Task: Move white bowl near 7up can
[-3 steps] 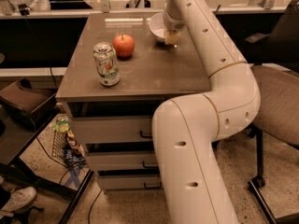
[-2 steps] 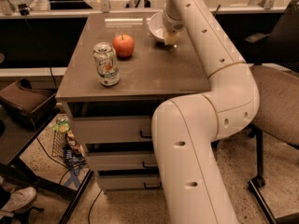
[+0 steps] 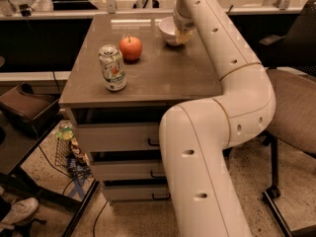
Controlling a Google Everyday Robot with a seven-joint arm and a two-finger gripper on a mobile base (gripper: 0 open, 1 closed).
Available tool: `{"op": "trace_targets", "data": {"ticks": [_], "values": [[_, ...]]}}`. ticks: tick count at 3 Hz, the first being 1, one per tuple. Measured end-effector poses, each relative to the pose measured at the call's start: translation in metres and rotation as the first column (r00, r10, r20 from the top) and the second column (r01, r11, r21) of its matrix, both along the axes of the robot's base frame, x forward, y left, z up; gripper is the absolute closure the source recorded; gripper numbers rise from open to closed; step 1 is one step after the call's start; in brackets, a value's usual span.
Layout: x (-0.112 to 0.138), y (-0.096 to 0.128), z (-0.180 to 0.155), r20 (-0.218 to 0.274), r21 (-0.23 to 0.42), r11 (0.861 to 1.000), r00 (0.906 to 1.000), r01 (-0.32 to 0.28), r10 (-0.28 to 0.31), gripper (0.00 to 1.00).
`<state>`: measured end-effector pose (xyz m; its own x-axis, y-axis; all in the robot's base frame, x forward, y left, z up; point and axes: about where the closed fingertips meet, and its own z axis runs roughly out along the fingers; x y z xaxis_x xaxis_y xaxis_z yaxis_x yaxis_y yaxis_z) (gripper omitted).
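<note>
The white bowl (image 3: 169,29) sits near the back of the brown cabinet top (image 3: 163,75). The 7up can (image 3: 112,68) stands upright near the front left of the top. My gripper (image 3: 182,35) is at the bowl's right rim, at the end of the big white arm (image 3: 232,68) that reaches over the top from the right. The arm's wrist hides the right side of the bowl. The bowl and the can are far apart, with the apple between them.
An orange-red apple (image 3: 131,48) sits behind and to the right of the can. The cabinet has drawers (image 3: 118,137) below. An office chair (image 3: 291,107) stands to the right. A bag (image 3: 24,107) and clutter lie on the floor to the left.
</note>
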<state>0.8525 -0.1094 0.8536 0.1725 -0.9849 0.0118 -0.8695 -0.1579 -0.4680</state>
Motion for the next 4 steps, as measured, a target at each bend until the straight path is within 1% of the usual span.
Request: {"op": "trace_targets", "data": {"ticks": [1, 2, 3, 4], "values": [[-0.019, -0.027, 0.031, 0.011, -0.010, 1.000, 0.9999, 0.000, 0.000, 1.00], [-0.064, -0.074, 0.067, 0.003, 0.098, 0.995, 0.9998, -0.018, 0.018, 1.00], [-0.103, -0.096, 0.076, -0.011, 0.204, 0.978, 0.9987, -0.047, 0.050, 1.00], [-0.149, -0.109, 0.099, 0.058, 0.295, 0.946, 0.9911, -0.132, 0.120, 1.00]]}}
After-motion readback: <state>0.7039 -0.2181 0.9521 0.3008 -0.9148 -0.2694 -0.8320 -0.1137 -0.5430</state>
